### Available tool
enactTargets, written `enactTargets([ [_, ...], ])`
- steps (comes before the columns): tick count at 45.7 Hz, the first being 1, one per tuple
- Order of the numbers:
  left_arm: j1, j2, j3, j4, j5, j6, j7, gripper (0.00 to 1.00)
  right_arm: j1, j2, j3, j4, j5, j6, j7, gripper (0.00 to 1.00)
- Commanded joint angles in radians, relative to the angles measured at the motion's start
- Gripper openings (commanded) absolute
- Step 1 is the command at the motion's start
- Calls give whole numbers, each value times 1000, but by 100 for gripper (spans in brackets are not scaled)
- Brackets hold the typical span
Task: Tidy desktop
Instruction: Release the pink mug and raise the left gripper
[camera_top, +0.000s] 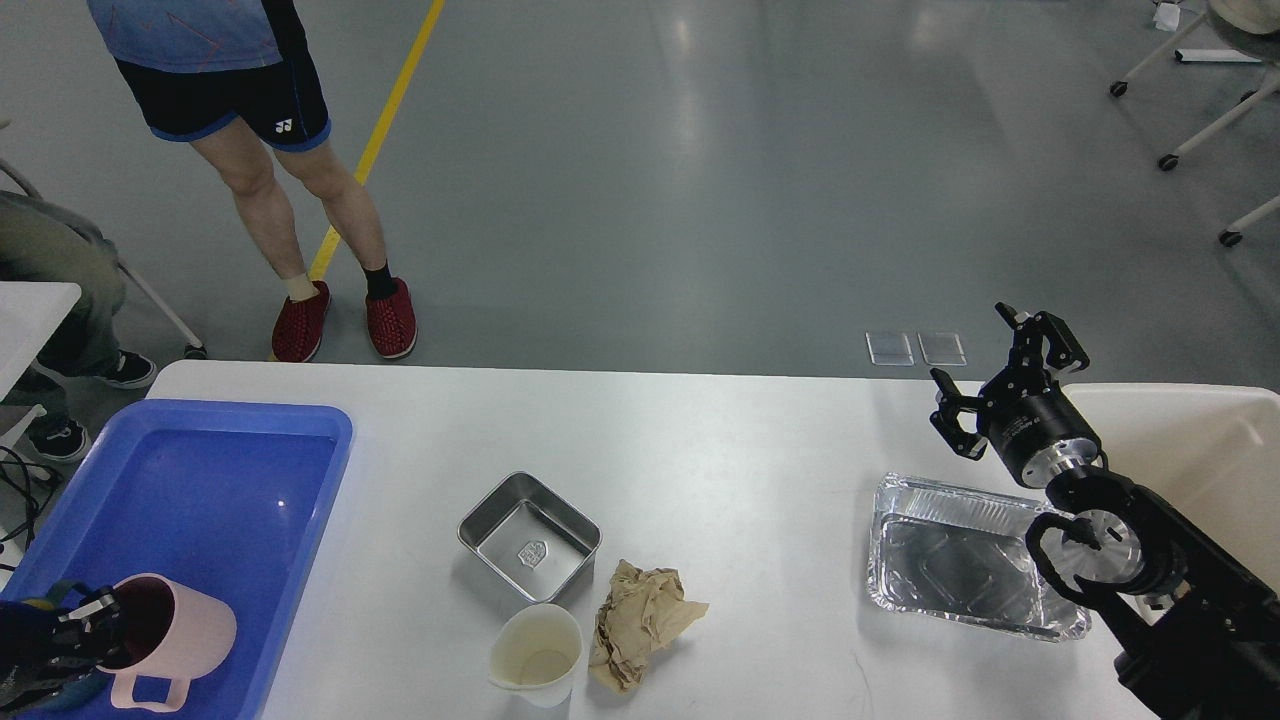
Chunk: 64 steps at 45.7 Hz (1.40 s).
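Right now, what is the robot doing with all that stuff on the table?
It is tidying the desktop. Its left claw grips the rim of a pink mug over the blue bin. Its right claw hangs open and empty above the foil tray. A steel tin, a paper cup and a crumpled brown paper sit in the middle.

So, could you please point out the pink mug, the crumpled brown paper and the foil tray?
pink mug (185, 632): head view, on its outer side wall.
crumpled brown paper (640, 615): head view, on its middle folds.
foil tray (950, 570): head view, on its bare floor.
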<state>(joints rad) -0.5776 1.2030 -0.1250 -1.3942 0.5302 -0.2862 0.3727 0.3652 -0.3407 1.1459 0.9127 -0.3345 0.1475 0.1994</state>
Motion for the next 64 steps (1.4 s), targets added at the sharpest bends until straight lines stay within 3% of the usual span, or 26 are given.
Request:
enactTargets([
  [1, -1, -10, -2, 0, -12, 1, 2, 22, 0, -1, 0, 0, 0, 0, 0, 100],
  [13, -1, -13, -7, 0, -13, 5, 0, 41, 0, -3, 0, 0, 0, 0, 0, 100],
  [20, -10, 1, -13, -2, -13, 10, -3, 65, -2, -1, 0, 0, 0, 1, 0, 100],
  [27, -13, 21, -53, -11, -13, -10, -9, 80, 0, 2, 0, 0, 0, 0, 0, 100],
  [41, -50, 133, -217, -83, -12, -100, -12, 84, 0, 3, 0, 0, 0, 0, 0, 100],
  [53, -165, 239, -401, -83, -12, -272, -20, 84, 1, 6, 2, 0, 0, 1, 0, 100],
  [64, -214, 271, -489, -75, -13, -300, -101, 84, 3, 5, 0, 0, 0, 1, 0, 100],
])
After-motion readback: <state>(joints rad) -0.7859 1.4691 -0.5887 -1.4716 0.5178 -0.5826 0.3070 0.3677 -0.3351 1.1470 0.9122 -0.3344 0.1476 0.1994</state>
